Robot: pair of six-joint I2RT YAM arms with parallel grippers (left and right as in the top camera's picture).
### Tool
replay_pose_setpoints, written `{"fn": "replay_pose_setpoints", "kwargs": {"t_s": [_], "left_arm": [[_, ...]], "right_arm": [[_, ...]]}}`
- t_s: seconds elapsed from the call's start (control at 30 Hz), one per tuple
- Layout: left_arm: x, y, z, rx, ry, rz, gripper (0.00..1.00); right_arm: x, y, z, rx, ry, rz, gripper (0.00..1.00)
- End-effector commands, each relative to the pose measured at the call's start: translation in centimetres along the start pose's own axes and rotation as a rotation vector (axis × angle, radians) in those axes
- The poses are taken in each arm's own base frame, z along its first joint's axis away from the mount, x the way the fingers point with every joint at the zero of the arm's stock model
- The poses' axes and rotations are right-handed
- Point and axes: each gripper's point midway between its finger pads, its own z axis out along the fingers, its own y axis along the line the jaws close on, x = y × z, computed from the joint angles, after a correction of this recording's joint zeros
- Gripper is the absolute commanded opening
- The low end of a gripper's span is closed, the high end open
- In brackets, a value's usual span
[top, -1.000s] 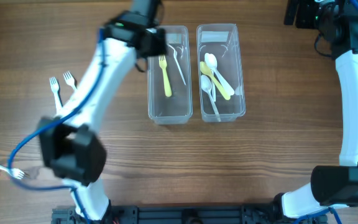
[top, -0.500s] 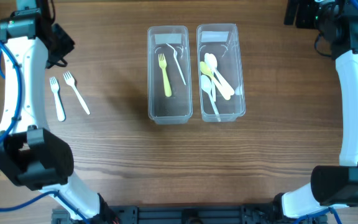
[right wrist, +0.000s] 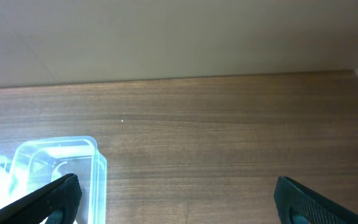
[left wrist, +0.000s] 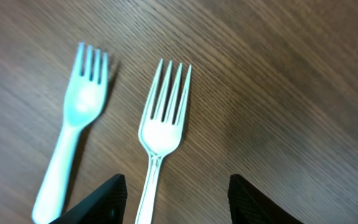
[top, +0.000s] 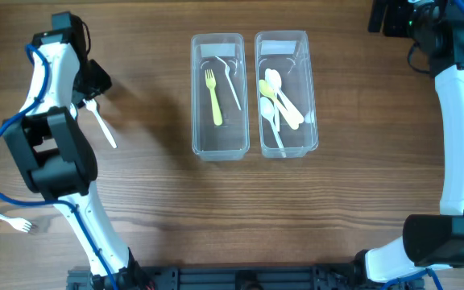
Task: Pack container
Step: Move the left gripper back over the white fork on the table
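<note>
Wooden table [left wrist: 278, 93] carries a white fork [left wrist: 161, 134], its handle lying below the half-open fingers of the left gripper [left wrist: 176, 190]; a second fork [left wrist: 73, 143] lies just outside them. Likewise the right gripper [right wrist: 176, 190] gapes, empty.

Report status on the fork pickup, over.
Left gripper open, above white fork handle, no grip yet. Right gripper open, empty. Second fork alongside, not touching.

The table [left wrist: 291, 87] is matt brown wood with fine straight grain. The white fork [left wrist: 164, 127] is smooth, faintly glossy plastic, as is the bluish-white fork [left wrist: 79, 106] beside it. The fork container [top: 195, 105] is clear shiny plastic.
</note>
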Motion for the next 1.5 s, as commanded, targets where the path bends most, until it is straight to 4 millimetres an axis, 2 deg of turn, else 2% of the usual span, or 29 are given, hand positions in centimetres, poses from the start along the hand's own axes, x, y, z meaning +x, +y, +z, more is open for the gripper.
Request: {"fn": "replay_pose_setpoints", "kwargs": {"t_s": [0.0, 0.27, 0.57, 1.47], "left_arm": [[0.6, -0.5, 1.2, 0.030, 0.044, 0.055, 0.55], [0.3, -1.0, 1.7, 0.059, 0.031, 0.097, 0.55], [2.5, 0.6, 4.6, 0.023, 0.093, 0.006, 0.56], [1.5, 0.4, 4.9, 0.044, 0.052, 0.027, 0.57]], "right_arm": [[0.2, -0.4, 0.4, 0.019, 0.007, -0.001, 1.00], [0.2, -0.4, 0.4, 0.019, 0.007, 0.000, 0.99], [0.2, -0.4, 0.4, 0.019, 0.008, 0.000, 0.99], [0.2, -0.4, 0.4, 0.019, 0.007, -0.001, 1.00]]}}
